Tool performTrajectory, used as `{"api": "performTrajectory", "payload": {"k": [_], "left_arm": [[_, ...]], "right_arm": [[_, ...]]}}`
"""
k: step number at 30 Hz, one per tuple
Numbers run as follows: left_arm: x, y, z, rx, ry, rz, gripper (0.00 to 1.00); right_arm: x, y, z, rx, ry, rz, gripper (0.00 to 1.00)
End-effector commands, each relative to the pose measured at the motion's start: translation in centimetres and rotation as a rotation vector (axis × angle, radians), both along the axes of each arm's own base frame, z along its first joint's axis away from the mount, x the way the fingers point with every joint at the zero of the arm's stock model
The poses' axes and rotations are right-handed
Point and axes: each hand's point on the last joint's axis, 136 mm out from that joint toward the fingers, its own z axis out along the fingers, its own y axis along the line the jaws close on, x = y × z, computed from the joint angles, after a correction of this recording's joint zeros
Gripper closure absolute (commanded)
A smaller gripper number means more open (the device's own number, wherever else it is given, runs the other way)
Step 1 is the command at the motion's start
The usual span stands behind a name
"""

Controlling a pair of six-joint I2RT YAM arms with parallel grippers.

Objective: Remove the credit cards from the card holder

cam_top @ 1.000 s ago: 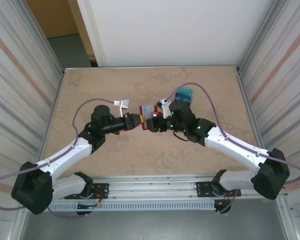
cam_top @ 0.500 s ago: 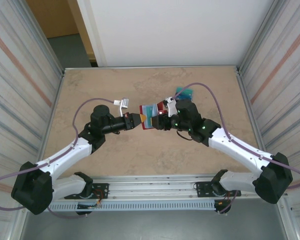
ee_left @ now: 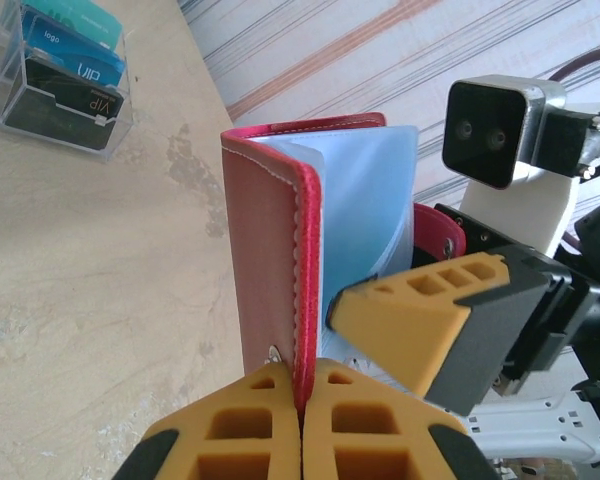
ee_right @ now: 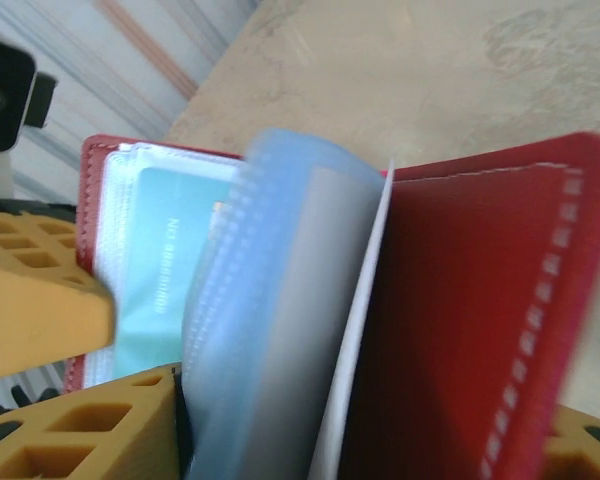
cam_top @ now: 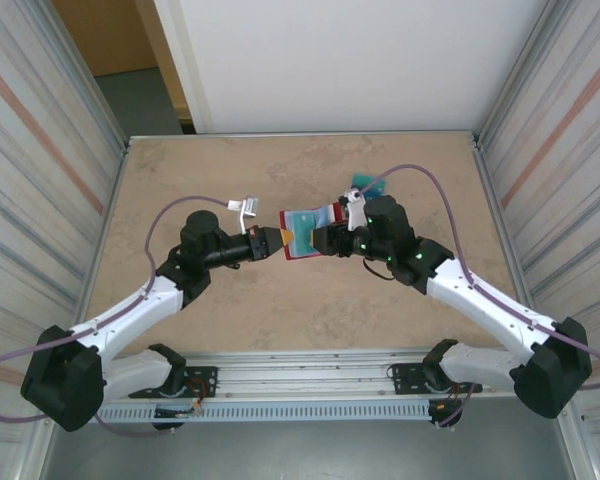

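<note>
Between the two arms, held up over the middle of the surface (ee_left: 100,300), the card holder (ee_left: 265,250) stands open like a small book; the left jaws are closed tight on the edge of one red cover, their orange fingers (ee_left: 240,425) pressed together on it; the right jaws stand apart with the pale blue pocket leaves and the other red cover between them, and whether they press on either I cannot tell, since the right wrist view is blurred there.

By my reading the task is partly done. Three credit cards stand in a clear stand (ee_left: 126,95) on the surface well away from the card holder: one teal (ee_left: 75,18), one blue (ee_left: 75,55), one dark (ee_left: 60,110); these look to be out already. At least one teal card (ee_right: 165,290) sits in a pocket near the left-hand cover in the right wrist view, so drawing it out is left to do; the other leaves are too smeared to say whether they hold more.

Counted: one card holder; one clear stand; three cards in the stand; one card seen in a pocket; four cards in all that I can make out.
</note>
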Motion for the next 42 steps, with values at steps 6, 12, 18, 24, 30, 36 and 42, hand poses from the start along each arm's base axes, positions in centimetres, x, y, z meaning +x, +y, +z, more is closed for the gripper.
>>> {"api": "performTrajectory", "payload": {"k": [6, 12, 18, 24, 30, 36, 42], "left_arm": [[-0.4, -0.2, 3.1, -0.047, -0.106, -0.019, 1.0], [-0.4, -0.2, 3.2, -0.047, -0.11, -0.019, 1.0], [-0.3, -0.2, 3.1, -0.048, -0.107, -0.021, 1.0], [-0.4, -0.3, 3.1, -0.046, -0.109, -0.024, 1.0], [-0.4, -0.3, 3.0, -0.045, -0.108, -0.025, 1.0], [-0.4, -0.3, 3.0, -0.048, -0.106, -0.025, 1.0], [-0.3, -0.3, 3.1, -0.052, -0.11, -0.022, 1.0]], "right_arm": [[-0.1, -2.4, 0.7, 0.015, -0.005, -0.066, 0.41], [-0.2, -3.5, 1.2, 0.063, 0.007, -0.085, 0.44], [-0.3, -5.4, 1.9, 0.122, 0.016, -0.127, 0.46], [-0.4, -5.4, 2.8, 0.248, 0.091, -0.082, 0.3], [0.3, -5.6, 1.6, 0.215, 0.137, -0.112, 0.2], [0.8, -4.5, -0.8, 0.189, 0.22, -0.079, 0.18], [1.2, -3.2, -2.6, 0.19, 0.282, -0.045, 0.29]]}}
